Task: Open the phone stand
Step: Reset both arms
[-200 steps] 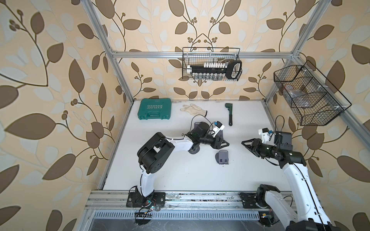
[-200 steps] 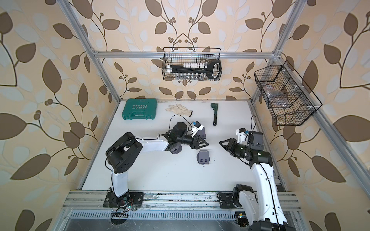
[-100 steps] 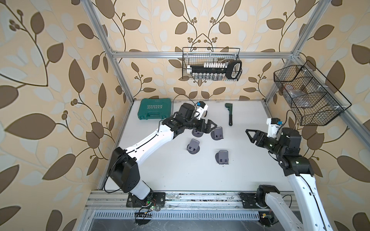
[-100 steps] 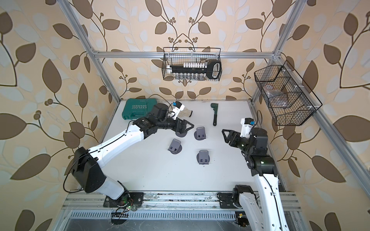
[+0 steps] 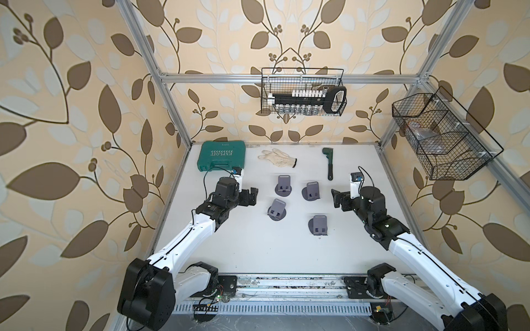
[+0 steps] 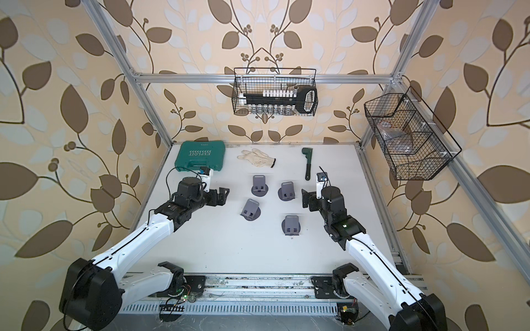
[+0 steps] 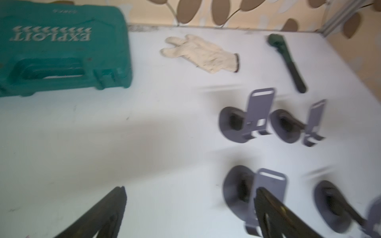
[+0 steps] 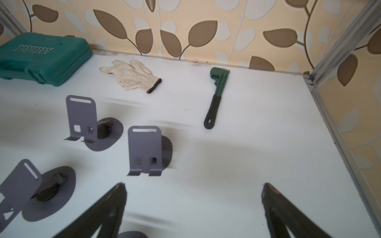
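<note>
Beside four unfolded phone stands (image 5: pixel 312 190), we find left gripper (image 5: pixel 253 196) and right gripper (image 5: pixel 336 198) gaping, empty, their work seemingly done.

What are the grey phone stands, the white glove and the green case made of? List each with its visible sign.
Grey folding phone stands: probably thin sheet metal with a matte coating, judging by the thin edges and cleanly bent lips.
White work glove: knitted, cotton-like fabric with a visible ribbed weave; it lies limp.
Green tool case: moulded plastic with a slight sheen, raised lettering and a moulded handle.

Left arm (image 5: pixel 183 240) and right arm (image 5: pixel 415 255) have white shells, black joints, black cables (image 5: pixel 204 183).
</note>
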{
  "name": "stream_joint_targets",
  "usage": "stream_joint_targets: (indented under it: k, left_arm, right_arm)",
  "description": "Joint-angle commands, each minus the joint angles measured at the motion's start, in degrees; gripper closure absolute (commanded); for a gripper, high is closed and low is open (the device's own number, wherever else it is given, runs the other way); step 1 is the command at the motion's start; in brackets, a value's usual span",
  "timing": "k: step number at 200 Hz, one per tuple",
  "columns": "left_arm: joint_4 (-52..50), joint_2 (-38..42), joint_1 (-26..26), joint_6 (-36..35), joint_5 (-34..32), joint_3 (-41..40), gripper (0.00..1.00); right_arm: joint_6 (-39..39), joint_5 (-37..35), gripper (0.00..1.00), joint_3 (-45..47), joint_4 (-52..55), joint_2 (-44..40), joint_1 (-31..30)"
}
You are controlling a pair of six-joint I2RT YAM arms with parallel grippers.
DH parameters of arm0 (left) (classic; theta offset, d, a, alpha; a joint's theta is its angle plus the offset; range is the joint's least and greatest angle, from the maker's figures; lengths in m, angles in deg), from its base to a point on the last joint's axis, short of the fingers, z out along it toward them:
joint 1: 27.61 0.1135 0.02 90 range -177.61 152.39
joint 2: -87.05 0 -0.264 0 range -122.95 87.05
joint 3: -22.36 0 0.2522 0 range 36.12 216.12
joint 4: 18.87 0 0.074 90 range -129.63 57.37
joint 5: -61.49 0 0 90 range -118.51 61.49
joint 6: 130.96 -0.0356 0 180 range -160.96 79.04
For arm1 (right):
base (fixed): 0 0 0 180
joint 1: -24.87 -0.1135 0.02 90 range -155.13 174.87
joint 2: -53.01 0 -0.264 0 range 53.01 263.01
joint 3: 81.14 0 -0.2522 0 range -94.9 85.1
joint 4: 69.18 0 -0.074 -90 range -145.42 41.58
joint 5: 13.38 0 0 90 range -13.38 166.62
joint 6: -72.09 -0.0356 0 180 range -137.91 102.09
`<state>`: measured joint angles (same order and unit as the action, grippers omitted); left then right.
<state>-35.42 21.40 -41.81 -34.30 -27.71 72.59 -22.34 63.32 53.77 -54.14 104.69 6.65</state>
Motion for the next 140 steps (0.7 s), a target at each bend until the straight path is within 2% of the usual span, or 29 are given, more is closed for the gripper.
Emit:
stream_joint_targets:
  k: [1,22,39,52,71,79,90,107,129,140]
  left_arm:
    - [13.11,-0.10,3.23,-5.07,-7.66,-7.01,0.01]
    - [24.46,-2.62,3.74,-7.20,-10.07,-10.18,0.01]
    - [23.85,-8.91,3.73,-10.90,-9.79,-6.34,0.01]
    - [27.57,-10.88,4.07,-14.01,-8.69,-6.49,0.01]
    - [25.62,-12.13,7.21,-12.65,-4.89,-5.21,0.01]
    - [27.52,-12.05,8.62,-12.10,-1.17,-6.86,0.01]
    - [29.07,-12.51,9.40,-11.06,0.55,-8.97,0.01]
    - [31.69,-13.62,9.67,-10.87,-0.53,-9.73,0.01]
    - [37.30,-15.07,9.98,-10.58,-2.12,-12.02,0.01]
    - [41.25,-16.51,10.25,-9.24,-4.58,-13.16,0.01]
  right_arm:
    - [2.94,1.22,0.02,3.23,-13.27,1.32,3.27]
    - [1.16,5.35,0.02,6.50,-17.65,2.89,9.97]
    - [-2.35,7.93,0.02,8.69,-21.29,4.59,15.70]
    - [-3.42,9.11,0.02,8.12,-20.52,5.68,18.93]
    - [-3.30,8.27,0.02,8.91,-22.14,6.71,20.74]
    - [-3.26,8.60,0.02,9.47,-23.23,7.37,21.23]
    - [-2.72,7.79,0.02,10.03,-24.80,8.66,21.30]
    - [-1.75,7.88,0.02,10.72,-29.14,11.33,21.42]
    - [-0.54,10.57,0.02,12.58,-39.92,16.64,21.38]
    - [0.01,10.46,0.02,11.69,-39.67,18.23,21.30]
